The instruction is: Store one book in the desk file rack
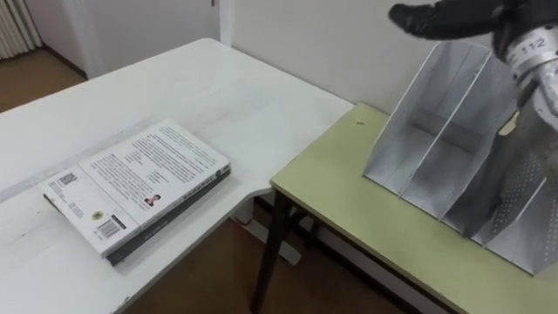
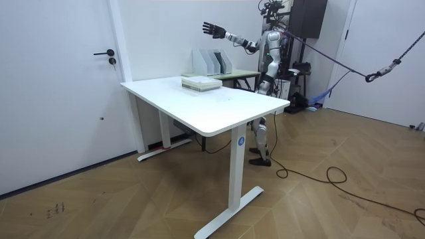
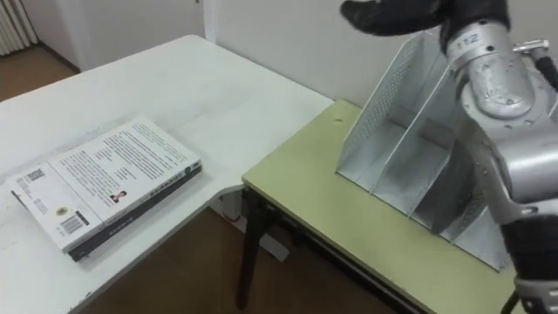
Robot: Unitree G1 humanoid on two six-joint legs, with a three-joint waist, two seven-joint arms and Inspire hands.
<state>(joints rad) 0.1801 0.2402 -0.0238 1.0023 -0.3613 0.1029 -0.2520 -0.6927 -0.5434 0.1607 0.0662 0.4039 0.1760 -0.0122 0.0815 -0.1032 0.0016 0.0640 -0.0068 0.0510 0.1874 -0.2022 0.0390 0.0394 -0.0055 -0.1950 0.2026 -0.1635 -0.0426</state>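
A book (image 1: 135,187) with a white printed cover lies flat near the corner of the white desk (image 1: 192,83). To its right, on a low green table (image 1: 340,196), stands the grey metal file rack (image 1: 453,161) with several upright slots that look empty. My right hand (image 1: 436,17) is raised above the rack's top edge, fingers straight and spread, holding nothing. In the room view I stand behind the desk with that arm stretched out over the rack (image 2: 212,62), the hand (image 2: 212,30) open, and the book (image 2: 200,82) lying at the desk's far edge.
The desk's edge meets the green table. A wall runs close behind both. In the room view, a white door (image 2: 73,79) stands at the left and dark equipment (image 2: 307,20) behind me.
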